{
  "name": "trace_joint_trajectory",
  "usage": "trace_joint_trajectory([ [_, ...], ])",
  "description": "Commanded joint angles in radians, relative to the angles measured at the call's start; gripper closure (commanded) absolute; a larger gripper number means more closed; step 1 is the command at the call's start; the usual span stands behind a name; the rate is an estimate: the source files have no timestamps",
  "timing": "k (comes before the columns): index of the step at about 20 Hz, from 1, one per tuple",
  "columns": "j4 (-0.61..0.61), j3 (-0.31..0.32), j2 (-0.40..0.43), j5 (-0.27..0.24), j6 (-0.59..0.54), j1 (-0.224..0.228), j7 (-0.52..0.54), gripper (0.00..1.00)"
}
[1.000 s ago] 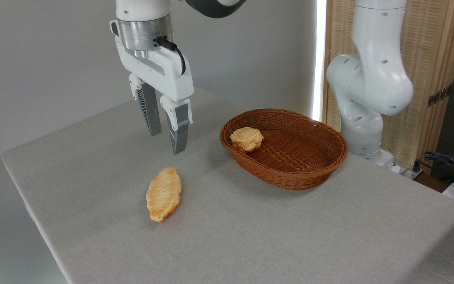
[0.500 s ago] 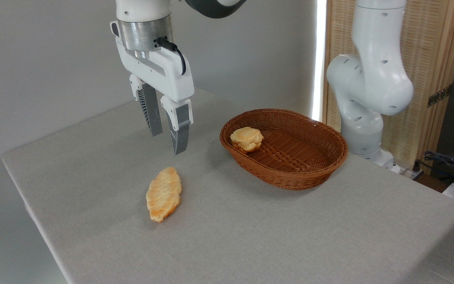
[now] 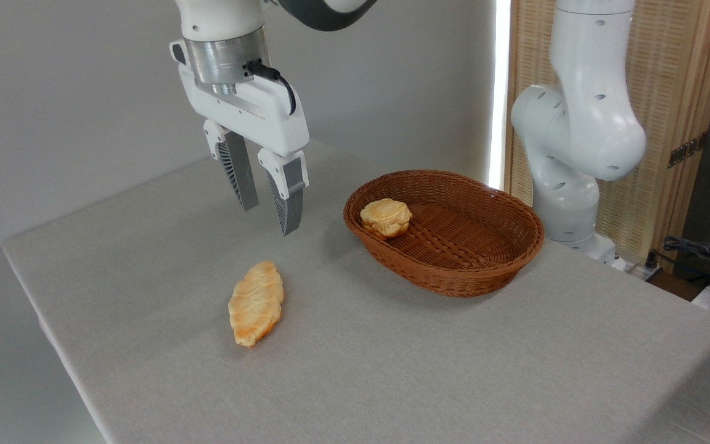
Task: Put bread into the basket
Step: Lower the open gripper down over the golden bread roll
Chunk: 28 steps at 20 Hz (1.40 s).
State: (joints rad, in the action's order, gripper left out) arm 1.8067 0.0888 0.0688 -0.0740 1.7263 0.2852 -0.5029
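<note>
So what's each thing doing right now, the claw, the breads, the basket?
gripper: open, empty, hanging above the table
bread: lying flat on the table, untouched
bun: resting inside the basket, at its left end
basket: upright on the table, holding only the bun

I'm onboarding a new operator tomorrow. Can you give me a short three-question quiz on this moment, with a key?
1. True or false: the bread already lies inside the basket.
2. What sits in the basket? A) a small round bun B) a spoon C) nothing
3. Fill in: the gripper hangs above the table with its jaws ____ and nothing between them.

Key:
1. False. The bread lies on the table, left of the basket and apart from it.
2. A. The bun rests at the basket's left end.
3. Open.
</note>
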Motion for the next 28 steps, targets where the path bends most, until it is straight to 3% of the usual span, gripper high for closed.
trace_joint_trajectory([
  [1,0.005,0.002,-0.032,-0.021,0.054,0.034,0.188,0.0],
  [5,0.014,0.002,-0.07,-0.035,0.13,0.068,0.378,0.0],
  [8,0.014,0.002,-0.099,-0.035,0.159,0.072,0.437,0.0],
  [18,0.023,0.002,-0.195,-0.02,0.213,0.071,0.426,0.0],
  [28,0.054,0.003,-0.233,-0.016,0.243,0.068,0.419,0.0],
])
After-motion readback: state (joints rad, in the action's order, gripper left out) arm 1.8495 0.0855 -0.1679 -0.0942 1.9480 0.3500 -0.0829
